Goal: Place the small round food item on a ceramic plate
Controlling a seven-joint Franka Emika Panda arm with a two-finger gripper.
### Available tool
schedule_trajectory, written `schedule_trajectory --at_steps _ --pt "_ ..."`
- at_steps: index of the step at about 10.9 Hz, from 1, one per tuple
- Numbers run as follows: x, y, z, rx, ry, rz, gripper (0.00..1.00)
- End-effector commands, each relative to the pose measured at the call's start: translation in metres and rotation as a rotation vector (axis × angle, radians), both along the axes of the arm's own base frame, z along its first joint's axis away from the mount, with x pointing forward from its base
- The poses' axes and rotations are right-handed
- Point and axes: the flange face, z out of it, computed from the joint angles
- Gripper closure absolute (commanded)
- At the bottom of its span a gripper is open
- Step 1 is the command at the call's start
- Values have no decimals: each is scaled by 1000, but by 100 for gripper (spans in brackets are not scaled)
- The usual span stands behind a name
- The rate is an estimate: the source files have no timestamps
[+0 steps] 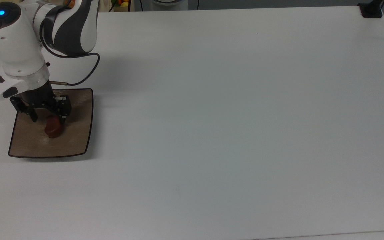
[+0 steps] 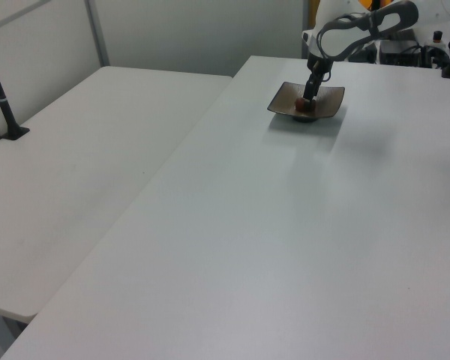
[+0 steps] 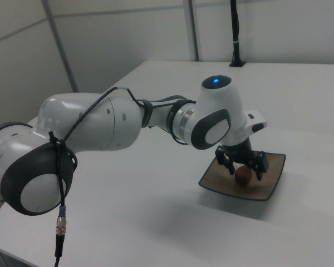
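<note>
The small round food item [image 1: 52,127], a dark reddish-brown lump, lies on the square tan-brown ceramic plate [image 1: 76,133] near the table's left end in the top view. My gripper [image 1: 48,118] stands open just above it, one finger on each side, neither holding it. In the right view the food item [image 3: 243,175] rests on the plate [image 3: 269,182] below the open gripper [image 3: 245,168]. In the left view the plate [image 2: 328,100] sits far back, with the gripper [image 2: 309,97] over the food item [image 2: 302,107].
The white table [image 1: 232,126] stretches wide to the top view's right. A black mount [image 1: 371,10] sits at its far right corner. A second table [image 2: 75,165] with a black pole [image 2: 1,94] adjoins on the left view's left.
</note>
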Motion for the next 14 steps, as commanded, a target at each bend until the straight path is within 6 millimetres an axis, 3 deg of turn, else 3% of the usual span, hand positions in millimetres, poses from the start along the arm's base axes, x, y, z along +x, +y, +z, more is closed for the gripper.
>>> schedule_trajectory --at_steps 1,5,7,9,11,13,14 --pt "1 2 -3 14 -4 12 0" --pt "1 4 7 9 -12 15 0" --pt "-1 23 56 13 -49 31 0" --pt "-21 36 121 41 -29 -31 0" --pt "-56 50 191 61 23 -46 0" --pt "-90 92 251 96 64 -18 0" --pt "-108 109 270 110 112 -20 0"
